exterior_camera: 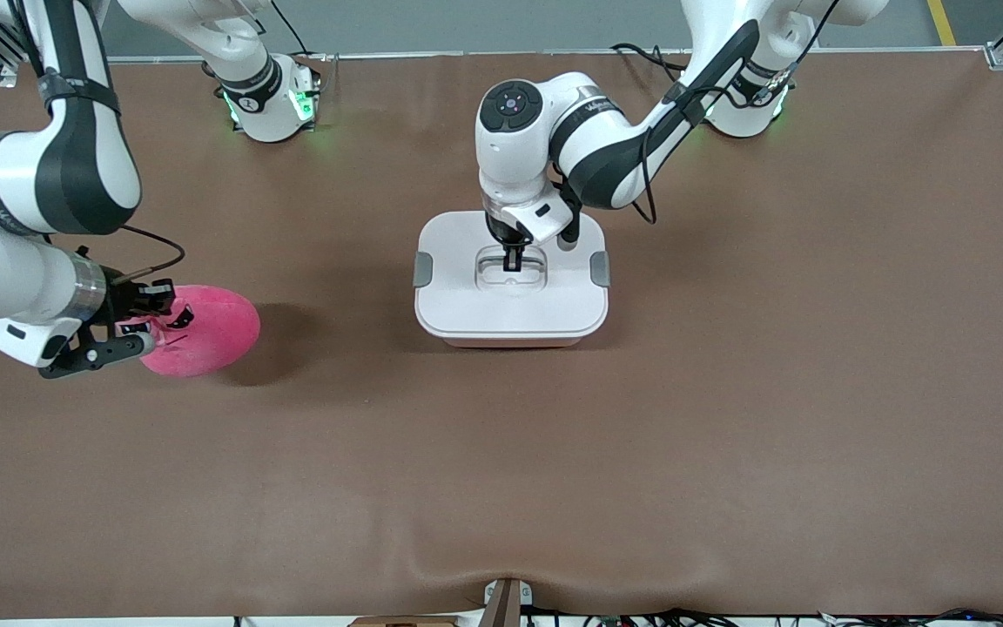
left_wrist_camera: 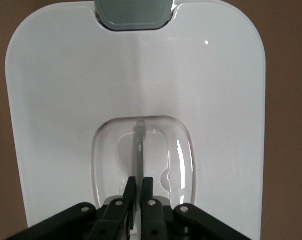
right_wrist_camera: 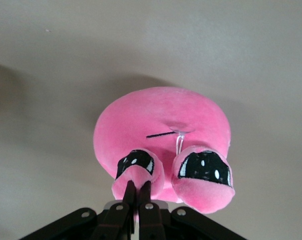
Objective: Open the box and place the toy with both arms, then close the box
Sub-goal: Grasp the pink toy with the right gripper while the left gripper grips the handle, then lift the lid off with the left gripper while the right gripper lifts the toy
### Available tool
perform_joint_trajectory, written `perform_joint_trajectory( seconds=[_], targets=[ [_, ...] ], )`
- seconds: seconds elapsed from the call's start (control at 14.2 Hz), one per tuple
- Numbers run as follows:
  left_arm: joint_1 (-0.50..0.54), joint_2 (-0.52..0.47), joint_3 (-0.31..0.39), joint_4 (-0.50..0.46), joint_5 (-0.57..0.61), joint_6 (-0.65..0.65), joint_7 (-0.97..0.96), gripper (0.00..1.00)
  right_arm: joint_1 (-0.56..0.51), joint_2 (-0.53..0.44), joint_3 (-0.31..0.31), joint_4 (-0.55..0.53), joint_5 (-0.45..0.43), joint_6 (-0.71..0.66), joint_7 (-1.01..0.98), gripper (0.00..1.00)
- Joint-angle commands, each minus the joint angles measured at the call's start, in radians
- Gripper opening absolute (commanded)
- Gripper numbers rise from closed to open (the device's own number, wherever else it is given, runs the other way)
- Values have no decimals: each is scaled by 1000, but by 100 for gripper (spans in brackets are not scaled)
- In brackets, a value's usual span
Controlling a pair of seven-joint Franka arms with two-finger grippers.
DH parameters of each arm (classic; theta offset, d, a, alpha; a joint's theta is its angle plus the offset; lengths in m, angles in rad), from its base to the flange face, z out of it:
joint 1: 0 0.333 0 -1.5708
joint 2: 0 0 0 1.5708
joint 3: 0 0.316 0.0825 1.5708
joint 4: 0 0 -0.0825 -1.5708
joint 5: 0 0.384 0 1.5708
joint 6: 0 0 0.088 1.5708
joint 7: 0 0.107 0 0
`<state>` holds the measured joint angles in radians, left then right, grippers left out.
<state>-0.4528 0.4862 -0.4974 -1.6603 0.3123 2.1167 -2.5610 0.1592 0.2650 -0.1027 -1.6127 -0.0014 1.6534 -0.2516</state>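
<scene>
Both grippers are clamped: left gripper (exterior_camera: 512, 259) pointing straight down on the handle (left_wrist_camera: 139, 150) of the box (exterior_camera: 510, 300), whose long axis runs between the arms' ends; right gripper (exterior_camera: 156, 319) pinching the toy (exterior_camera: 210, 335) by an eye-marked bump.

Probably a robotics lab, brown-covered table (exterior_camera: 501, 488), cables (exterior_camera: 728, 616)

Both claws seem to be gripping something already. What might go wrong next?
The left gripper pinches only the thin handle bar of the white lid; if the grey clips hold, the whole box may lift.

The right gripper holds the pink plush toy by one small bump, so it could slip out.
</scene>
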Motion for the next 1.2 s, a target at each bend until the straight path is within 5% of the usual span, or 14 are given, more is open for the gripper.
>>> perform_joint_trajectory(
  seconds=[0.0,0.56,1.13],
  targets=[
    [-3,-3,-3,19,25,-1,-5,0,31,-9,5,37,-19,-24,-40,0],
    [17,-95,-4,25,15,-67,85,0,117,-16,21,114,-19,-26,-173,0],
    [252,-213,-6,24,-64,-162,563,0,242,-117,29,157,-9,-30,-373,0]
  ],
)
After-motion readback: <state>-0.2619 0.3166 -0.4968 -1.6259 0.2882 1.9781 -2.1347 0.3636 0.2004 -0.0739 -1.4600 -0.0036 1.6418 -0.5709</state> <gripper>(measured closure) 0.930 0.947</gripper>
